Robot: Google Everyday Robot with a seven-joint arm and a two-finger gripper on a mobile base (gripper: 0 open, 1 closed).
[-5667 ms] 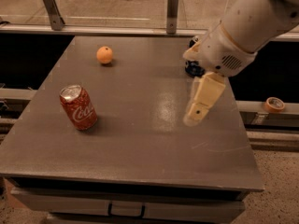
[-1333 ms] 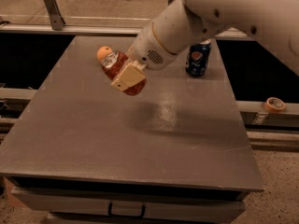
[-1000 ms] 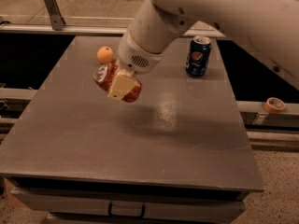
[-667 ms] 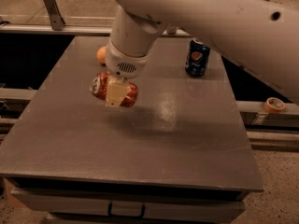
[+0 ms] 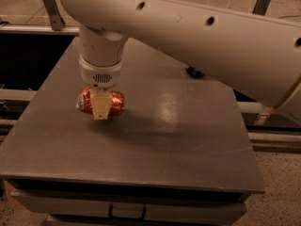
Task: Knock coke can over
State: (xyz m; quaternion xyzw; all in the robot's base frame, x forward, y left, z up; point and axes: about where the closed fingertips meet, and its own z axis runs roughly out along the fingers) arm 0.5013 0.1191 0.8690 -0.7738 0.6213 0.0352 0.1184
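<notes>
I am letting go of the can (image 5: 117,102) with my tool (image 5: 100,111), which is pointing straight down at about 9 o'clock on the worktop (image 5: 188,140), left of its middle, with my arm (image 5: 197,27) reaching in from 2 o'clock. The tool is opening across the can's middle: one pale finger is showing in front, and the red body is sticking out on both sides of it, toward 9 and 3 o'clock. The can is lying on its side rather than standing, and I cannot tell whether it is touching the worktop or hanging just above it. Judging from this, I am at the tail end of the task, setting the can down tipped over. The next move is calling for me to widen the tool further and lift straight up so that the fingers are not dragging or rolling it toward the 9 o'clock edge.
</notes>
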